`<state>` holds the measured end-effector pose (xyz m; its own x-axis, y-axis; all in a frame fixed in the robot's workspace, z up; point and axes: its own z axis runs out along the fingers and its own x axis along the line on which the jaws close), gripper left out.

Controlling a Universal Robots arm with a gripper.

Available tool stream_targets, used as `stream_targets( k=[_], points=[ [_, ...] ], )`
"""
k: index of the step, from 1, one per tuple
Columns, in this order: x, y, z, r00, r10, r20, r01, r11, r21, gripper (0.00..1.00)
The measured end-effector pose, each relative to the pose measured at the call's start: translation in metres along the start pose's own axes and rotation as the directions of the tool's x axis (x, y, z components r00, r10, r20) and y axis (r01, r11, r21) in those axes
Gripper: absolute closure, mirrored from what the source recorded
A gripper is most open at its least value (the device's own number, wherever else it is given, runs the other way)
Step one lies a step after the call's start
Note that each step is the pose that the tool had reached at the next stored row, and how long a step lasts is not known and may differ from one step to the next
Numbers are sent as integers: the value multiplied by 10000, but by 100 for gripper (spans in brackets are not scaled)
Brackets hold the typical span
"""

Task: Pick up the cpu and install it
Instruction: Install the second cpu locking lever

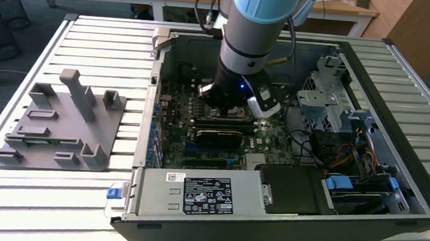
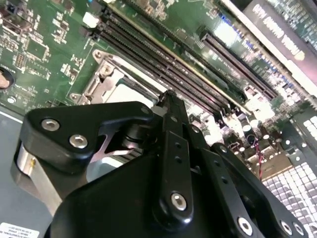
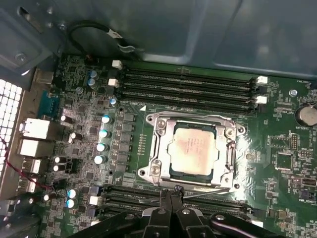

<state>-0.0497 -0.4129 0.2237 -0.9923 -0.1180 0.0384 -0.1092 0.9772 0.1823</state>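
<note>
The cpu (image 3: pixel 192 148), a small square chip with a pale metal top, lies flat inside the metal socket frame (image 3: pixel 158 124) on the green motherboard. In the first wrist view my gripper (image 3: pixel 171 194) sits just off the socket's edge, beside a thin wire lever (image 3: pixel 208 192), its two black fingers pressed together with nothing between them. The second wrist view shows the gripper (image 2: pixel 167 99) shut at the corner of the socket frame (image 2: pixel 106 74). In the exterior view the arm reaches down into the open computer case, with the gripper (image 1: pixel 235 108) low over the board.
Rows of memory slots (image 3: pixel 188 82) flank the socket on two sides. A black rectangular module (image 1: pixel 218 134) lies close by on the board. Case walls, a drive cage (image 1: pixel 328 99) and a power supply (image 1: pixel 195 192) surround the arm. A grey fixture tray (image 1: pixel 62 122) stands on the exterior view's left.
</note>
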Motion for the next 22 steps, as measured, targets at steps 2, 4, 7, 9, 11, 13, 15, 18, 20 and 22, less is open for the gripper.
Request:
stream_targets(
  k=[2, 4, 7, 9, 11, 13, 15, 18, 20, 22],
  points=[
    [18, -28, 1, 10000, -3, 7, 3, 10000, -63, 89],
    [29, -41, 6, 10000, -6, 12, 7, 9999, -112, 89],
    [52, -58, 12, 10000, -11, 21, 11, 9998, -194, 89],
    [58, -66, 24, 10000, -15, 31, 16, 9996, -273, 89],
    [62, -69, 41, 10000, -16, 39, 17, 9994, -337, 89],
    [71, -72, 62, 10000, -12, 45, 14, 9993, -386, 89],
    [83, -84, 77, 10000, -9, 48, 11, 9992, -412, 89],
    [100, -99, 99, 10000, 7, 54, -5, 9991, -430, 89],
    [106, -106, 113, 10000, 22, 59, -19, 9990, -447, 89],
    [124, -110, 121, 10000, 43, 64, -40, 9989, -477, 89]
  ],
)
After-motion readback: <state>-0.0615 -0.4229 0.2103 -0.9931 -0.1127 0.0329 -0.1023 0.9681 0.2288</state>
